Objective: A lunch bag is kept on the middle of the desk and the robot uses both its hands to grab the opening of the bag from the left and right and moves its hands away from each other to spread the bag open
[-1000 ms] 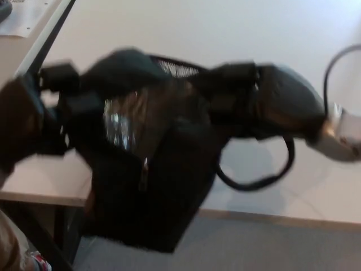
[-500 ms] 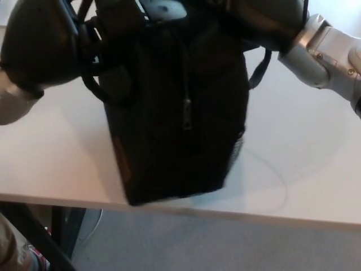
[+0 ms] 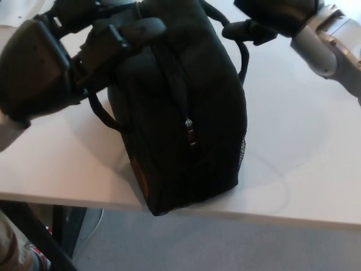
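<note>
The black lunch bag (image 3: 186,113) lies on the white table (image 3: 304,152), its base reaching the near edge at six o'clock. The left robot hand (image 3: 84,51) grips its top at ten o'clock. At one o'clock, the right robot hand (image 3: 265,20) hovers beside the strap; its grip is unclear.

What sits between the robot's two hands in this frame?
In the head view, the black lunch bag fills the stretch between the left hand and the right hand.
</note>
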Controlling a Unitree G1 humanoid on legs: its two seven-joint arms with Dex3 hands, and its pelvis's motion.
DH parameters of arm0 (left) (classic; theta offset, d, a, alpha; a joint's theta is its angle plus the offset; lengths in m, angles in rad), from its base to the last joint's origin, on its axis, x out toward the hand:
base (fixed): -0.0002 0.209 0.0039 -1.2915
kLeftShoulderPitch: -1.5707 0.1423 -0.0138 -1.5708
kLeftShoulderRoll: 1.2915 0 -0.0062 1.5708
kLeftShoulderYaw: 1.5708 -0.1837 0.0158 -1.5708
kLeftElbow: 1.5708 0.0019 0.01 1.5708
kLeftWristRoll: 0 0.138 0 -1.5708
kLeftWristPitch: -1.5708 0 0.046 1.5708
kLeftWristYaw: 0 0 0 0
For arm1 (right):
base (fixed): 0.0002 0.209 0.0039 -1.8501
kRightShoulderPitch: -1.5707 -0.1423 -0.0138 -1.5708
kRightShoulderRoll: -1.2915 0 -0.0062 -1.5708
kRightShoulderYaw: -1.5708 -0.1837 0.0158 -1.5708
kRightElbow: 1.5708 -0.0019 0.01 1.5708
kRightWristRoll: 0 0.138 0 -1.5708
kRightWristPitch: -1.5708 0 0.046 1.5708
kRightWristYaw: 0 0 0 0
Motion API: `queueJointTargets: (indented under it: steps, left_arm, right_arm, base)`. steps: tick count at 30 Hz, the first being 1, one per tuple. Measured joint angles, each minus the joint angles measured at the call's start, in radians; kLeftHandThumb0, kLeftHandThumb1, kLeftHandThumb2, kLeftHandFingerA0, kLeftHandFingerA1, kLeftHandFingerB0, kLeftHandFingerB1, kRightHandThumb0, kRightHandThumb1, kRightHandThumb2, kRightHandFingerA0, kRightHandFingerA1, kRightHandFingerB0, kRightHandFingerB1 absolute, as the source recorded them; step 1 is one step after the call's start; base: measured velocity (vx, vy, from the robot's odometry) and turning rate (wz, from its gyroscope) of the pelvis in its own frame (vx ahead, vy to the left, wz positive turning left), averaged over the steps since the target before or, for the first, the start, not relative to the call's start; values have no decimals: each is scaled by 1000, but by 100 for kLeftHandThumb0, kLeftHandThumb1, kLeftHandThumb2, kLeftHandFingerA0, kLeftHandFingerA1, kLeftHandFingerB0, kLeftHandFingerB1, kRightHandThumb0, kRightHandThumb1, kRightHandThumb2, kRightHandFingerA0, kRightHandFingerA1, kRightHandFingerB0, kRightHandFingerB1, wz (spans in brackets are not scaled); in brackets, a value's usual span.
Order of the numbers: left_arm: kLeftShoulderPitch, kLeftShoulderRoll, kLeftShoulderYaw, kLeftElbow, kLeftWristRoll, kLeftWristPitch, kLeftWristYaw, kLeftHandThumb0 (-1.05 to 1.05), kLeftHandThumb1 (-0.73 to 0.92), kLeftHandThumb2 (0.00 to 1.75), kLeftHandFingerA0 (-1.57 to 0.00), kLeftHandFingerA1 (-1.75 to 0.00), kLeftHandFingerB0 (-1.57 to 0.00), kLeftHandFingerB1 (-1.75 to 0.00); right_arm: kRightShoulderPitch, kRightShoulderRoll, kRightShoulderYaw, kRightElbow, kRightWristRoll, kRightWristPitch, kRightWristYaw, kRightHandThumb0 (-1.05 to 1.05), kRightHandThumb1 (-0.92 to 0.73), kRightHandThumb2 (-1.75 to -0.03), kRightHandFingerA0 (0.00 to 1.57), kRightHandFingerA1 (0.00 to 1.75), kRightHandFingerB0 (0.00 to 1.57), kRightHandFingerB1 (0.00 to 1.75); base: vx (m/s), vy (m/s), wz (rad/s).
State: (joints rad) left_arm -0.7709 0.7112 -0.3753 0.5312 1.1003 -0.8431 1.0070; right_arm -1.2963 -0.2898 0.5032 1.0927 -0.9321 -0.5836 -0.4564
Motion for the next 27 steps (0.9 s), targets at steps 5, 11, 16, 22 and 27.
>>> queueJointTargets:
  steps: [5, 11, 16, 22, 27]
  left_arm:
    - [8, 27, 6, 34, -4, 29, -19, 2, 39, 70, -26, -42, -11, -38]
    - [-13, 1, -3, 114, -3, 83, -37, 5, 38, 79, -18, -46, -3, -33]
    - [-26, -28, 7, 154, -6, 158, -45, 5, 42, 73, -20, -44, -4, -30]
    - [64, 33, 116, 67, -40, 215, -49, 6, 38, 76, -16, -44, -4, -31]
    - [208, 57, 219, -49, -68, 227, -51, 17, 37, 78, -23, -36, -11, -27]
  right_arm:
    - [0, -30, -5, 1, 20, 14, 39, -32, -50, -57, 36, 46, 11, 24]
    - [-4, -28, -6, 43, 37, 55, 70, -41, -49, -54, 27, 43, 0, 18]
    - [-18, -21, -7, 65, 38, 101, 73, -41, -49, -55, 26, 44, 0, 20]
    - [58, -107, -65, -97, 64, 101, 74, -40, -33, -72, 24, 53, 0, 20]
    - [209, -174, -136, -290, 84, 98, 82, -37, -52, -55, 32, 40, 6, 25]
  base:
    - [0, 0, 0]
    - [0, 0, 0]
    - [0, 0, 0]
    - [0, 0, 0]
    - [0, 0, 0]
